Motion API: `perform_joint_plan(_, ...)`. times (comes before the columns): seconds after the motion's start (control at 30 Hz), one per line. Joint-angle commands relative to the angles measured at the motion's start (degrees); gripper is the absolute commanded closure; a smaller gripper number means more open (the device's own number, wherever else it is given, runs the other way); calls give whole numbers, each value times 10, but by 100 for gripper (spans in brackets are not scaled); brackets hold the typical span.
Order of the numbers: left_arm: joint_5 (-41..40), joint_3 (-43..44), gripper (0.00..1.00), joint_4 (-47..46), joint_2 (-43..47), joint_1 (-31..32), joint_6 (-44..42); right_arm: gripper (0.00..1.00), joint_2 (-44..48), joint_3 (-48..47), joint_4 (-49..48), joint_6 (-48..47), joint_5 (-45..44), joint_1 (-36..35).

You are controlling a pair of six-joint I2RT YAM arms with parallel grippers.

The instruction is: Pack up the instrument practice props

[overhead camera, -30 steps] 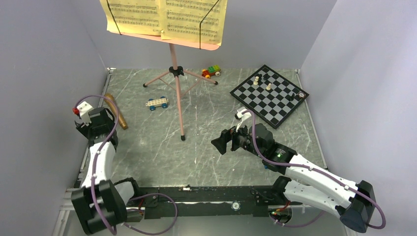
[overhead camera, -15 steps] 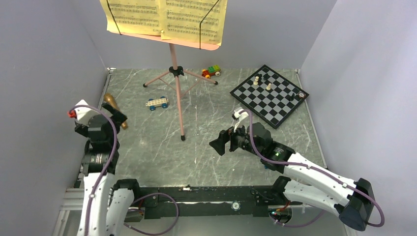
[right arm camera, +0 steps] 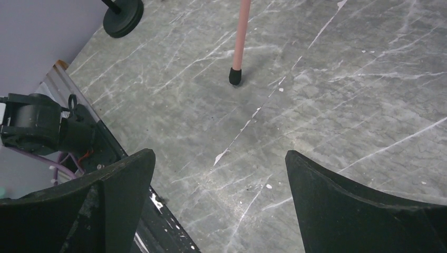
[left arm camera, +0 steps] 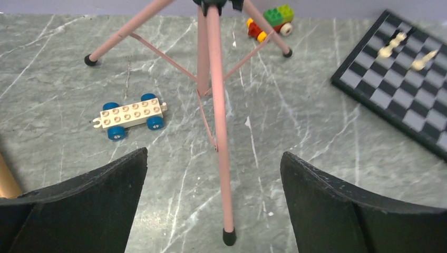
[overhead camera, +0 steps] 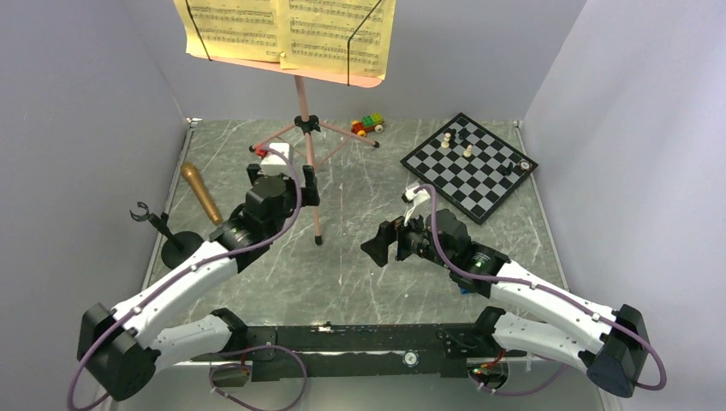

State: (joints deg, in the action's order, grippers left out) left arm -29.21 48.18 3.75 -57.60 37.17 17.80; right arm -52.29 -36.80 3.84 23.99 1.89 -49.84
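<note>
Done so far: judging by how things lie, nothing is packed; no box or bag shows in any view.
Left to do: all four props stand or lie loose on the grey-green marbled table (overhead camera: pixel 282 274).
Right gripper (right arm camera: pixel 219 158): jaws spread wide and empty, well above bare table, facing the near foot of the stand.
Left gripper (left arm camera: pixel 213 158): jaws spread wide and empty, still short of the stand's near leg, touching nothing.
Black round-based mic stand (overhead camera: pixel 181 249): at the near left edge, upright, its long axis vertical, the empty clip on top.
Gold-brown microphone (overhead camera: pixel 201 193): just beyond, lying flat and apart from its stand; its long axis runs near-to-far along the left edge, the rounded head at the far end.
Pink tripod music stand (overhead camera: pixel 301 98): mid-table toward the back, upright, pole vertical, legs splayed, one toward the arms.
Yellow sheet-music pages (overhead camera: pixel 287 30): farthest and highest, spread open on the stand's desk, facing the arms.
</note>
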Motion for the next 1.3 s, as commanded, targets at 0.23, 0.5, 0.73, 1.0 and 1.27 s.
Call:
perform_joint_plan(0.23,180,26,19,-138,-174,-111,23,1,-5,-41,20,16,-41,2)
perform_joint_plan(0.5,207,55,30,-163,-250,-119,26,1,-24,-54,30,14,-47,2)
perform_joint_plan(0.73,203,62,40,-138,-290,-119,26,1,-25,-59,37,11,-50,2)
perform_joint_plan(1.0,200,16,76,-133,-278,-113,32,1,-19,-67,42,5,-52,2)
perform_joint_plan(1.27,141,20,100,-86,-248,-51,-2,1,-16,-67,42,3,-57,2)
